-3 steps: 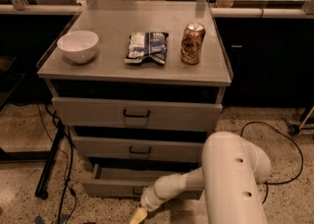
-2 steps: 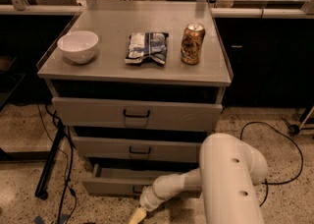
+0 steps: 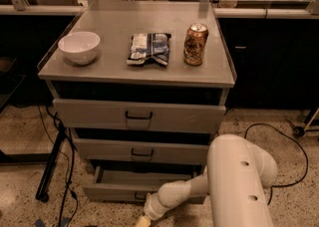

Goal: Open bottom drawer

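Bottom drawer (image 3: pixel 112 191) part-open, interior showing. My gripper (image 3: pixel 142 220) low, just in front of its face near ctr. Grip state: can't tell.

Warm, dim light falls on a speckled terrazzo floor (image 3: pixel 25 126) around a grey metal cabinet (image 3: pixel 114 74), its flat surface rimmed by a low lip. Behind it runs a pale rail (image 3: pixel 269 13) above dark under-counter panels (image 3: pixel 271 66). A black cable (image 3: pixel 264 125) loops across the floor at right; a black stand leg (image 3: pixel 51 165) slants at left. The gripper (image 3: pixel 143 220) sits at the frame's bottom edge, low before the cabinet.
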Robot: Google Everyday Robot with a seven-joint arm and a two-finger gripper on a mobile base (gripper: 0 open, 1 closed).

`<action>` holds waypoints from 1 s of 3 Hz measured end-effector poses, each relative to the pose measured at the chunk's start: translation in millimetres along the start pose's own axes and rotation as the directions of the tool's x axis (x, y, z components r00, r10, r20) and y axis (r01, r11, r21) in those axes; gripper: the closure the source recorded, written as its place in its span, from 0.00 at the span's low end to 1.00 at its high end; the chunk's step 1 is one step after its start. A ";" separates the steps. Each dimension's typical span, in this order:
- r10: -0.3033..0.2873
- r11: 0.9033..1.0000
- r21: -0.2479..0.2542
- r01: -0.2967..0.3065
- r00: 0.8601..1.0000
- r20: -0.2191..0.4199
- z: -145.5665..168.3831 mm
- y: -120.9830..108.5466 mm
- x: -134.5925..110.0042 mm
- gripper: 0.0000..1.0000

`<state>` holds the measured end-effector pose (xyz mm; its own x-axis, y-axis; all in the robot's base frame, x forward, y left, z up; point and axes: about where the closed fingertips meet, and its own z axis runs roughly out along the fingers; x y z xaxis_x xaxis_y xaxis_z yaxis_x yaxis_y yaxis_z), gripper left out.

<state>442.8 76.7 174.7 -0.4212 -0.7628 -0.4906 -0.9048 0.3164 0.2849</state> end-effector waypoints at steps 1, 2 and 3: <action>0.005 1.000 -0.003 -0.005 1.000 -0.001 -5.6 5.6 0.1 0.00; 0.005 1.000 -0.003 -0.005 1.000 -0.001 -5.6 5.6 0.1 0.00; 0.016 1.000 -0.020 -0.016 1.000 -0.001 -11.5 14.4 12.8 0.00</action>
<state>425.1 65.0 182.0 -0.4356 -0.7584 -0.4848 -0.8965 0.3170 0.3096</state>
